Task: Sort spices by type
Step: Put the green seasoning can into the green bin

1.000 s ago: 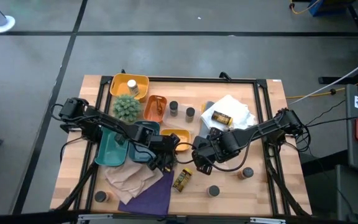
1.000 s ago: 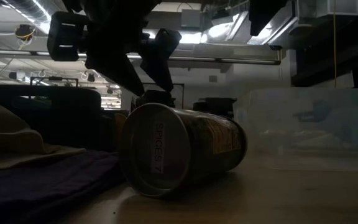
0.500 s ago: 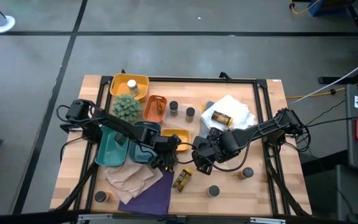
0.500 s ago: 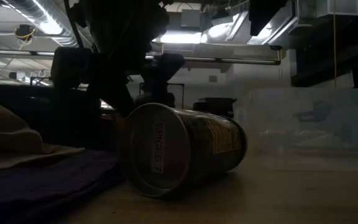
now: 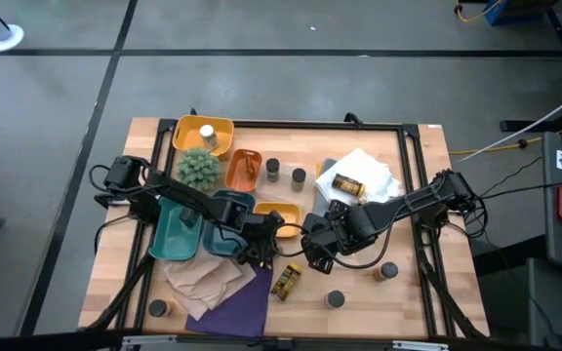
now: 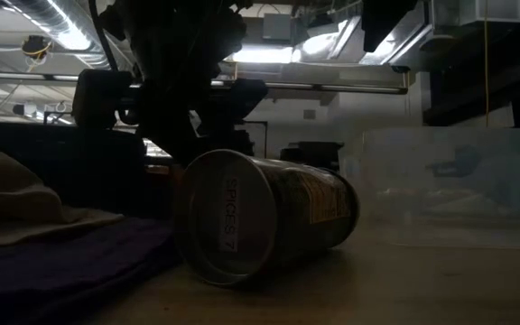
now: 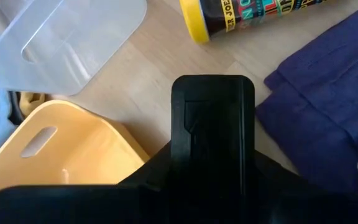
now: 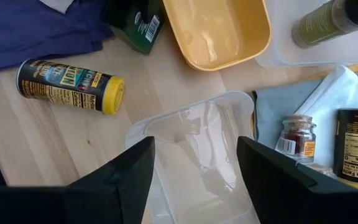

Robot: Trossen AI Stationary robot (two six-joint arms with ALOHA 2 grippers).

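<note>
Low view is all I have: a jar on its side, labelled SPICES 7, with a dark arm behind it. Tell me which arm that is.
Observer: The left one. In the high view the left gripper sits close beside the lying jar, by the edge of the purple cloth.
Operator: Give me the lid colour.
Observer: Yellow. The right wrist view shows the lid on the end of the jar that faces away from you.
Operator: Report the right gripper.
Observer: The right gripper is open and empty, poised over the clear tray.
</note>
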